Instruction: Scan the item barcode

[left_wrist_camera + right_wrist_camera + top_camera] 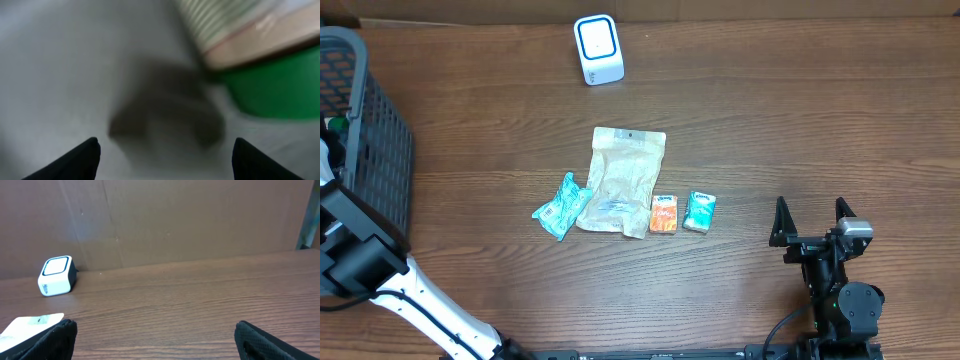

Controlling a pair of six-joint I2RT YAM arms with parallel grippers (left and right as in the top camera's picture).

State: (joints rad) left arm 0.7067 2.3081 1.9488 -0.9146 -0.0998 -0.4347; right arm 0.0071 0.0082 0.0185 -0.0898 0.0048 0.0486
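Nothing is getting scanned yet: left gripper (165,145) is hovering spread and empty, green item (280,85) ahead-right of it, apparently in the basket (375,150); right gripper (810,205) is idling wide, scanner (598,50) far ahead-left.

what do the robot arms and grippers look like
The left arm has a white link between black joints. The right arm is black, with a grey camera block and a black cable at its base. The left gripper and right gripper have black tapered fingers.
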